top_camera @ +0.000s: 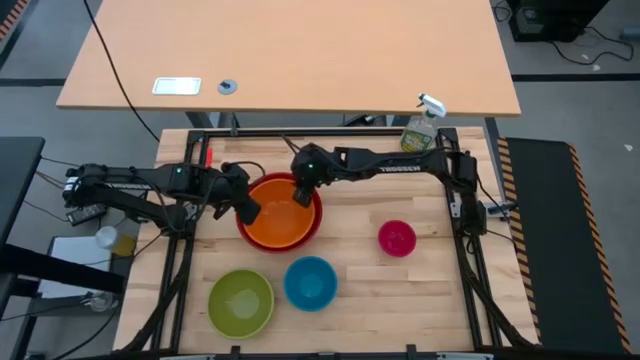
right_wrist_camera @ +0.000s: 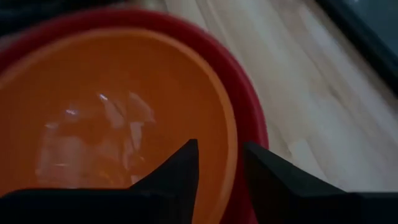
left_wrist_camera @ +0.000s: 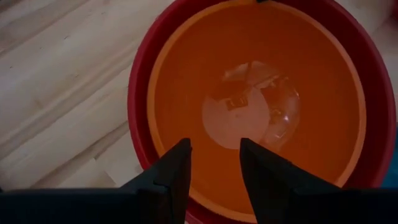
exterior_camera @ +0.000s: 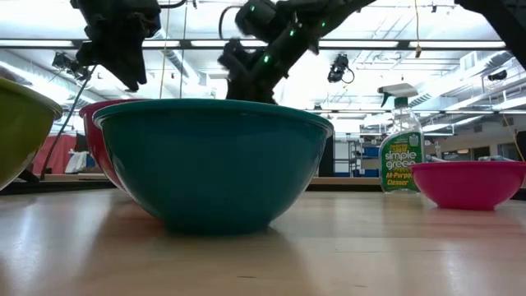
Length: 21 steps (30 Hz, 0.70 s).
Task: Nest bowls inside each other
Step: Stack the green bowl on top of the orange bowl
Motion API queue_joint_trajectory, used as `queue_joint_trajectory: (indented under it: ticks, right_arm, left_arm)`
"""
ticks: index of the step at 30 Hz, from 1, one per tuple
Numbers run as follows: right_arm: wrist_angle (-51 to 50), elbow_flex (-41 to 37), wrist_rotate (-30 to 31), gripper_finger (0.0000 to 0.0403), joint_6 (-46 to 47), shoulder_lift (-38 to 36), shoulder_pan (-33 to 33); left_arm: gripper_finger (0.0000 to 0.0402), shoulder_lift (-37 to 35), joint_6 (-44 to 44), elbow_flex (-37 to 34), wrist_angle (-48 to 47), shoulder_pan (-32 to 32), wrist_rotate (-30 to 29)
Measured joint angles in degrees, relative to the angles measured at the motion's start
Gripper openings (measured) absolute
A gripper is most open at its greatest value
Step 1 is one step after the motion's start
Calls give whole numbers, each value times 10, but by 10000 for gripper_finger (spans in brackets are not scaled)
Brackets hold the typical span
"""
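Observation:
The orange bowl (top_camera: pixel 285 224) sits nested in the red bowl (top_camera: pixel 319 220) at the middle of the table. Nearer the front stand the lime green bowl (top_camera: pixel 241 302) and the blue bowl (top_camera: pixel 310 282), each on its base. The pink bowl (top_camera: pixel 397 238) stands to the right. My left gripper (top_camera: pixel 248 212) hangs open over the nested pair's left rim, well above it in the low view (exterior_camera: pixel 123 57). My right gripper (right_wrist_camera: pixel 221 180) is open at the far rim, one finger over the orange bowl's inside, the other over the red rim. My right gripper comes slanting down from the far right, and its fingers (right_wrist_camera: pixel 180 177) stand on either side of the orange bowl's far rim (right_wrist_camera: pixel 231 143). I cannot tell whether they touch it. The bowl rests inside the red one.
A clear spray bottle (top_camera: pixel 422 125) stands at the far right corner. Free wooden table lies between the pink bowl and the blue bowl and along the right side. The dark frame rails (top_camera: pixel 470 260) run along the table's edges.

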Motion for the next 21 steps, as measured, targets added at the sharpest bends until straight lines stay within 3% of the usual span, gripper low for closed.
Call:
queue_joint_trajectory:
  ticks: [5,9,17,21]
  right_arm:
    - [-52,0,-3,131,-1,-33,0]
    - [-107,0,-16,131,-17,-85,9]
    - [-175,0,-118,130,-68,-143,50]
    - [-213,0,-110,130,-69,-148,84]
  left_arm:
    - [141,0,18,-25,36,-2,20]
    - [141,0,19,-52,89,-15,90]
    - [141,3,47,-53,140,-130,128]
    - [141,17,33,-53,143,-194,179]
